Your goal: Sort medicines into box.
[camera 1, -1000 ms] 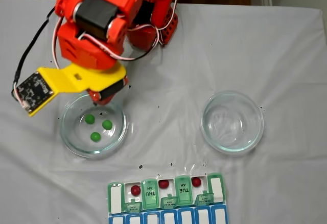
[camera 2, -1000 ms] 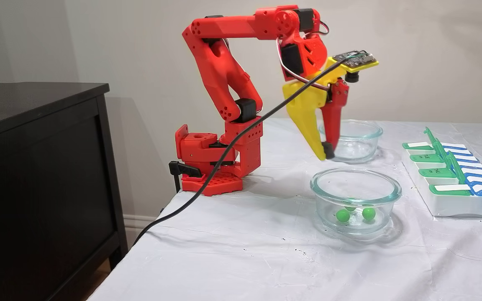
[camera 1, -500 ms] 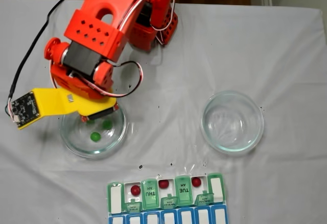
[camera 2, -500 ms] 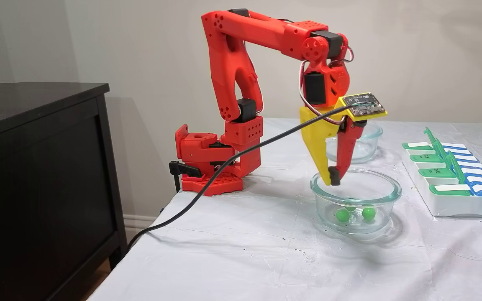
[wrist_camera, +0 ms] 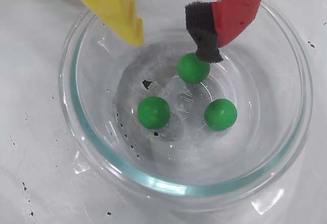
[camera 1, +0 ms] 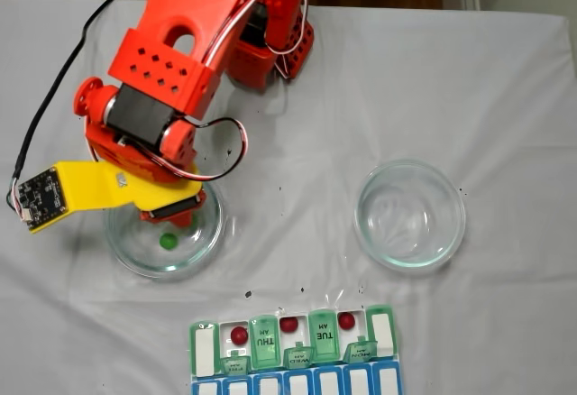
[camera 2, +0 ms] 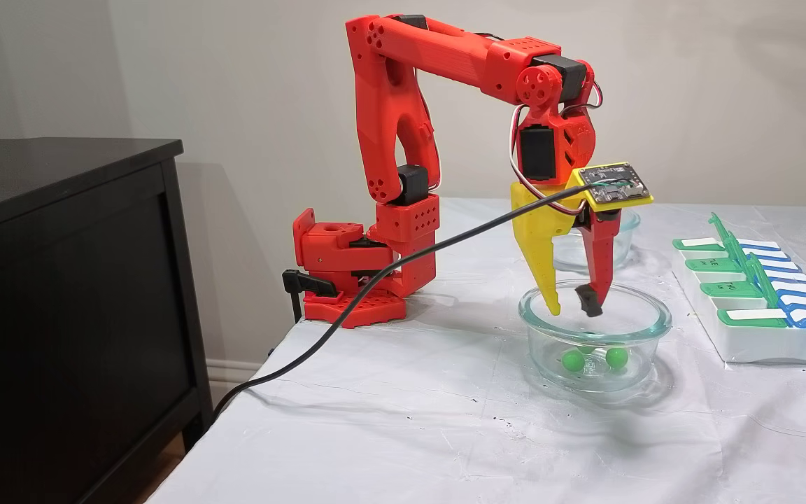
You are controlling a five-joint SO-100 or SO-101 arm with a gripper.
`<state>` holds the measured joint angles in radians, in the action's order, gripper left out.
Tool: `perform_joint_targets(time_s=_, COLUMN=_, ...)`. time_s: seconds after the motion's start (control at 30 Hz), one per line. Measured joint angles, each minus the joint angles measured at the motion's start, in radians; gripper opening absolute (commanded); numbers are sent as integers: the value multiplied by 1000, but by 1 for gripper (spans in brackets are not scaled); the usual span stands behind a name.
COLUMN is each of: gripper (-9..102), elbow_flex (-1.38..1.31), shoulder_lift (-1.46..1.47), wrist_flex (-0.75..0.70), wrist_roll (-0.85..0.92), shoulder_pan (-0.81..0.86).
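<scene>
Box (camera 1: 293, 350): near edge of worktop (camera 1: 505, 79) in a fixed view; three red balls (camera 1: 288, 325) already in open cells. Green balls (wrist_camera: 193, 68): three, in left dish (wrist_camera: 76, 132). Tool (wrist_camera: 171, 42): partly open, empty, tips just inside rim. Step: picking a green. Next: descend, straddle one ball, close.

I see three bright green balls (wrist_camera: 193, 68) in a clear dish (wrist_camera: 102, 157), my red arm (camera 2: 445, 56), and a white-clothed worktop (camera 2: 389, 420).
</scene>
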<state>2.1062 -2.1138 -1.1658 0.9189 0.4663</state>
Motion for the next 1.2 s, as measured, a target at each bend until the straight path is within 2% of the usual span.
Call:
perform_joint_targets(time_s=0.63, gripper=19, elbow_flex=60, shoulder_lift=0, wrist_flex=130, wrist_roll=-15, shoulder_pan=-28)
perform_joint_targets(time_s=1.2, gripper=18, elbow_flex=118, shoulder_lift=28, wrist_flex=189, wrist_roll=-15, shoulder_pan=-71)
